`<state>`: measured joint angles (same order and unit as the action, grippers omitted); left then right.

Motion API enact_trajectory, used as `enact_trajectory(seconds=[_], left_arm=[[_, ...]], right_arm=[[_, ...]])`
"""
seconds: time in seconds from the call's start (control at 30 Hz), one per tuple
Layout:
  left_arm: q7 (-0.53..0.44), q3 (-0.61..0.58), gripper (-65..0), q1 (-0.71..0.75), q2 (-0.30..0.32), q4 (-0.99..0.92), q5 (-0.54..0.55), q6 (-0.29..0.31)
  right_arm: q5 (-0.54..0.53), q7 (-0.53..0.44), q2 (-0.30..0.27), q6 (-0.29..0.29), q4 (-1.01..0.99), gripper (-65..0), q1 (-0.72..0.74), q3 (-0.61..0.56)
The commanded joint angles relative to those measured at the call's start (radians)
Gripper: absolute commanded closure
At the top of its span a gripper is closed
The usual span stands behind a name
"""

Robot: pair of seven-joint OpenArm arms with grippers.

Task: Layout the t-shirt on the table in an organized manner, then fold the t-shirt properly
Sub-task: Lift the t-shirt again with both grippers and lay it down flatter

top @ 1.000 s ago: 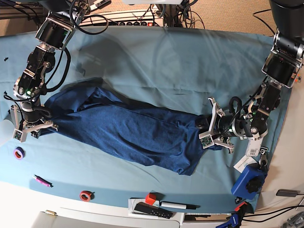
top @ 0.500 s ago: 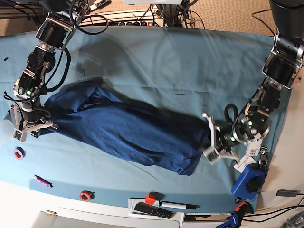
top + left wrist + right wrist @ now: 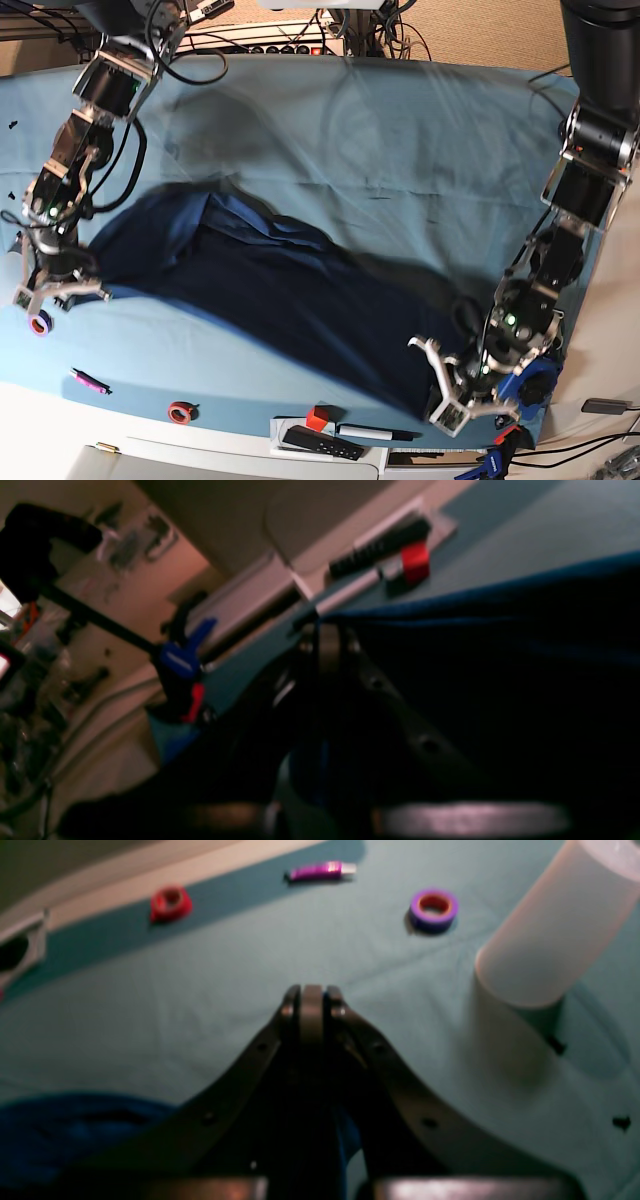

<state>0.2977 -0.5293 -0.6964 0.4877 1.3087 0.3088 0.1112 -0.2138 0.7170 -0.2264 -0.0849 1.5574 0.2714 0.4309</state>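
Observation:
The dark blue t-shirt (image 3: 280,290) is held up by both grippers, stretched in a long diagonal band above the teal table (image 3: 400,150), from the left side to the front right. My left gripper (image 3: 437,382) is at the shirt's front-right end, near the table's front edge. In the left wrist view that gripper (image 3: 320,632) is shut, with the t-shirt (image 3: 500,680) hanging taut from its tips. My right gripper (image 3: 55,290) sits at the shirt's left end. In the right wrist view it (image 3: 312,1000) is shut, with the t-shirt (image 3: 60,1130) bunched under and between its fingers.
Along the front edge lie a purple tape roll (image 3: 40,323), a pink marker (image 3: 88,381), a red tape roll (image 3: 180,411), a red block (image 3: 317,417), a black remote (image 3: 320,442) and a pen (image 3: 375,433). A blue object (image 3: 530,385) sits beside the left arm. A white cylinder (image 3: 555,930) stands near the right gripper.
My left gripper closed on the shirt's right end and pulled it toward the front edge. My right gripper shifted slightly forward with the left end. The shirt now hangs longer and more diagonal.

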Motion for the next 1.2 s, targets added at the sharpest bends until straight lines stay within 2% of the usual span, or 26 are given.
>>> enact_trajectory(seconds=[0.0,0.23,0.37,0.53,0.73,0.9,1.07,1.17], left_arm=[[-0.027,0.011,0.0,-0.049,0.000,0.014,-0.019,-0.014],[-0.029,0.011,0.0,-0.150,-0.019,0.013,-0.045,-0.021],[-0.029,0.011,0.0,-0.206,-0.019,0.011,-0.045,-0.061],[-0.029,0.011,0.0,-0.276,-0.019,-0.027,-0.045,-0.063],[-0.028,0.011,0.0,-0.355,-0.015,-0.082,-0.044,-0.060],[-0.028,0.011,0.0,-0.406,0.029,-0.094,-0.037,-0.058],[-0.024,0.011,0.0,-0.446,0.102,-0.094,-0.008,-0.059],[-0.015,0.011,0.0,-0.451,0.145,-0.094,0.054,-0.051]], right_arm=[[-0.002,-0.044,-0.014,0.000,0.018,0.0,0.048,0.002],[0.005,-0.073,-0.015,0.000,-0.106,0.0,0.235,0.002],[0.005,-0.088,-0.015,-0.002,-0.274,0.0,0.377,0.002],[0.005,-0.093,-0.016,-0.051,-0.455,0.0,0.550,0.002],[0.004,-0.084,-0.018,-0.063,-0.584,0.0,0.736,-0.029],[0.006,-0.043,-0.018,-0.063,-0.605,0.0,0.841,-0.142],[0.006,0.000,-0.018,-0.063,-0.605,0.0,0.912,-0.254],[0.006,0.023,-0.018,-0.063,-0.601,0.0,0.930,-0.282]])
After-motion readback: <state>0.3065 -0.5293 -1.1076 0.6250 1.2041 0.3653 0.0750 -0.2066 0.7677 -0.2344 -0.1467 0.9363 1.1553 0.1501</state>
